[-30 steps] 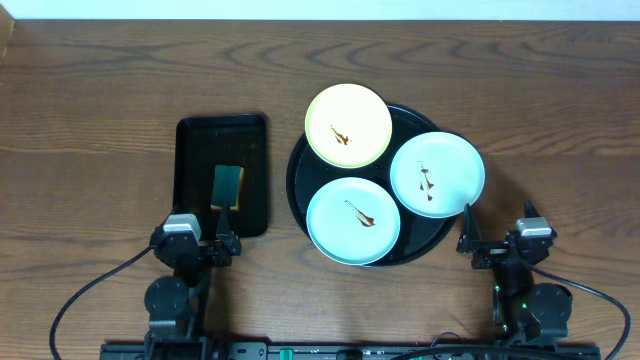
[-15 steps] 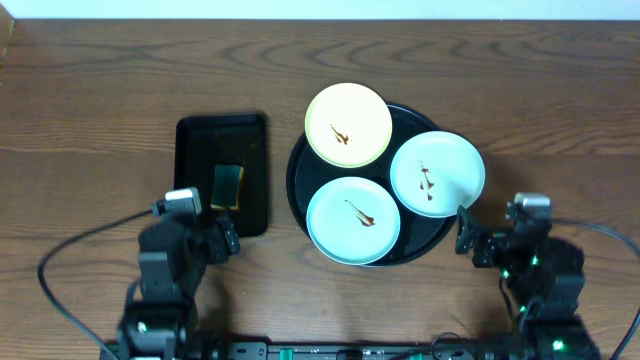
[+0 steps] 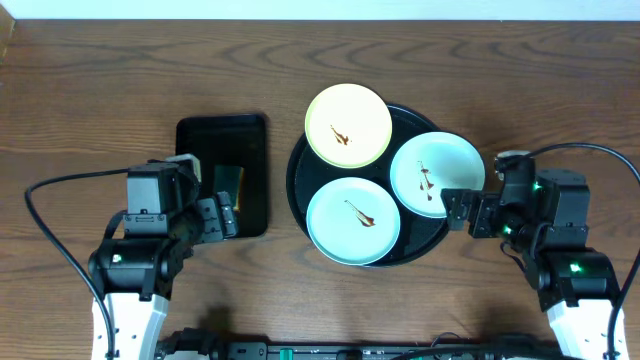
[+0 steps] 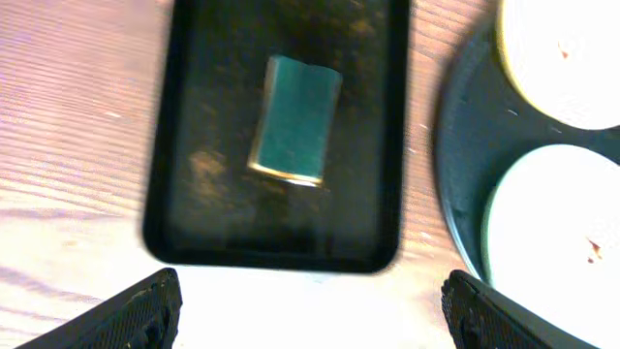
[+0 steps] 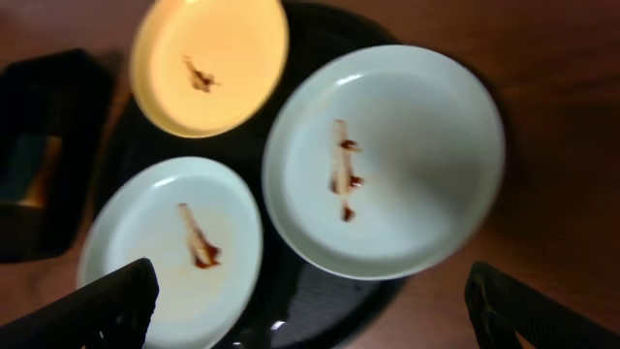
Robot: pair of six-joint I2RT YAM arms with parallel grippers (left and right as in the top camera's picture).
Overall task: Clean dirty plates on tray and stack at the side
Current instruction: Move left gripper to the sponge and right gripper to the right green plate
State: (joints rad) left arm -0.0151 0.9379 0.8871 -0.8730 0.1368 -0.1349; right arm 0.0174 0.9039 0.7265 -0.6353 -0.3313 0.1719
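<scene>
A: What lies where?
B: A small round pale yellow plate (image 3: pixel 348 125) and two pale mint green plates (image 3: pixel 353 220) (image 3: pixel 436 175), brown-smeared, sit on the large round glossy black tray (image 3: pixel 298 175), right of the worktop's centre.
A: Grippers?
B: Left gripper (image 4: pixel 320 310) and right gripper (image 5: pixel 315 305) gape wide, empty.

The bench (image 3: pixel 100 80) is mid-brown wood with darker wavy grain. The round tray (image 3: pixel 296 180) is glossy black. The yellow plate (image 3: pixel 348 125), toward the bench's far edge, is pale yellow with a short brown smear at its middle. The right mint plate (image 3: pixel 437 175), toward the right edge, is pale mint green with a thin brown streak and dots. The near mint plate (image 3: pixel 353 221) is the same mint with one brown slash. The rectangular tray (image 4: pixel 223 58) is black with dull brownish patches. The sponge (image 4: pixel 294 133) is teal, edged yellow-tan. My left jaws and right jaws are black.
</scene>
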